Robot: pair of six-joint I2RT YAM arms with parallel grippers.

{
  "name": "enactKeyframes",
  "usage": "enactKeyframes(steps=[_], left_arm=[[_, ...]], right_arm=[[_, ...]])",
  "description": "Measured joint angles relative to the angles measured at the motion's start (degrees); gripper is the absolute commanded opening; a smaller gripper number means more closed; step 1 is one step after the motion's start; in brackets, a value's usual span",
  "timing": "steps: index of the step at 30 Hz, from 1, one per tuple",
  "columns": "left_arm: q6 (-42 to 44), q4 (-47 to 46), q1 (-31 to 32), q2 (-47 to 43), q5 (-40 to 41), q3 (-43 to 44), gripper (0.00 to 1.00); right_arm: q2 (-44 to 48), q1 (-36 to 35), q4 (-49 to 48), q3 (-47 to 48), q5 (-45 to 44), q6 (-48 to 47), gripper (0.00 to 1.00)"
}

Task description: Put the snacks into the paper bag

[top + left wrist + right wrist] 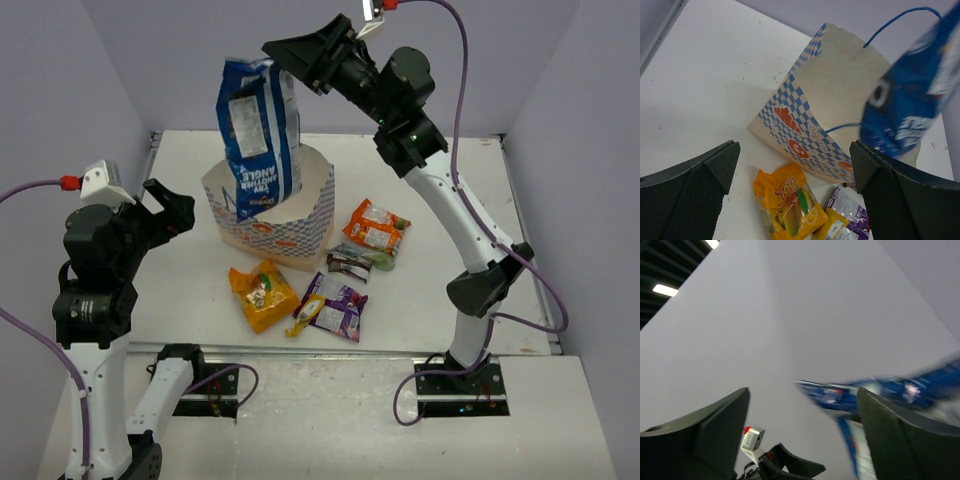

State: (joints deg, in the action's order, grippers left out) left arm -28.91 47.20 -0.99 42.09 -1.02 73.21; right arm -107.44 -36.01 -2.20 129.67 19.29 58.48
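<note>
Black fingers (695,190) of the left end effector (794,150) fill the lower corners of the left wrist view, spread wide apart with nothing between them. Beyond them stands the paper bag (790,120), blue cord handles up and mouth open.

In the top view this end effector hangs at middle left, just beside the paper bag (280,240), which sits upright on the white bench (180,290) at centre frame. The large blue-and-white bag (258,130) is in mid-air above it, dropping towards the open mouth.

At the upper centre, the right end effector (300,55) hovers by that bag's top edge. Its fingers are parted in its own wrist view, with the blurred blue foil beside one of them; whether they touch cannot be told.

Below and right of the paper bag lie the yellow-orange bag (263,293), the purple packet (338,305), the small dark brown bar (348,264) and the orange packet with green (377,228).
</note>
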Motion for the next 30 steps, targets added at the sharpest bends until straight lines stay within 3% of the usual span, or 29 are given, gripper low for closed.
enactKeyframes(steps=[8,15,21,30], left_arm=[[-0.55,-0.02,0.0,-0.79,0.02,-0.68,1.0],[-1.73,-0.11,0.0,-0.81,0.09,-0.85,1.0],[-2.01,-1.4,0.0,-0.22,1.11,-0.85,1.0],[-2.05,-4.31,0.0,5.22,0.85,-0.66,1.0]], right_arm=[[3.74,-0.37,-2.51,-4.09,2.91,-2.47,0.99],[22.1,-0.35,-0.02,-26.97,4.33,-11.02,0.99],[35.17,-0.37,10.19,-40.63,6.64,-22.05,0.99],[37.59,-0.61,22.43,-61.51,11.74,-31.58,0.99]])
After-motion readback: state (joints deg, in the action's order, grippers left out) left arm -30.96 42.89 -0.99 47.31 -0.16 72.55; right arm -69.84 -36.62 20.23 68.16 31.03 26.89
